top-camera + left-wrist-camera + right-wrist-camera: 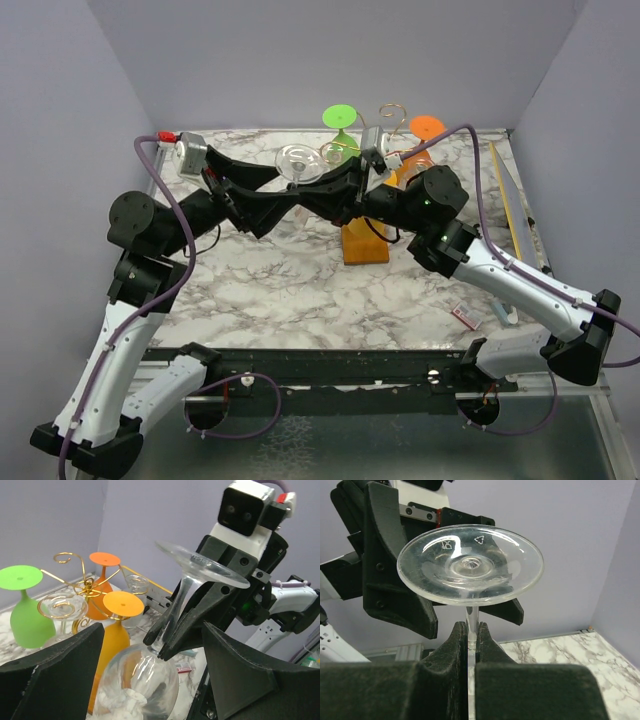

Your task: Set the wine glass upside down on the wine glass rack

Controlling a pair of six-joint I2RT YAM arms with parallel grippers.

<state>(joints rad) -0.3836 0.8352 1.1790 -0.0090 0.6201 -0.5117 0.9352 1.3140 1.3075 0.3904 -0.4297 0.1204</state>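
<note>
Foot up, the clear wine glass (298,160) sits upper centre of the top view, left of the gold wine glass rack (365,245). The right fingers (451,652) pinch its stem tight; the left fingers (55,670) stand spread wide beside its stem, holding nothing.

A: Seen from above, what crowds the gold wire rack (89,585) on its brown wooden base (365,245)?

B: Taking that base as the dial: an upturned green glass (340,125) at twelve o'clock, an upturned orange glass (427,128) at one. The black-and-white right arm (450,248) sweeps from two to four, the black-and-white left arm (190,215) lies at nine to ten.

A: Any open way in?

B: Bare white marble table (280,290) from six to eight o'clock. At eleven, the clear wine glass (298,160) is boxed in: the right gripper (472,632) pinches its stem, and the left gripper (153,632) has its fingers (55,672) spread either side of the stem.
</note>
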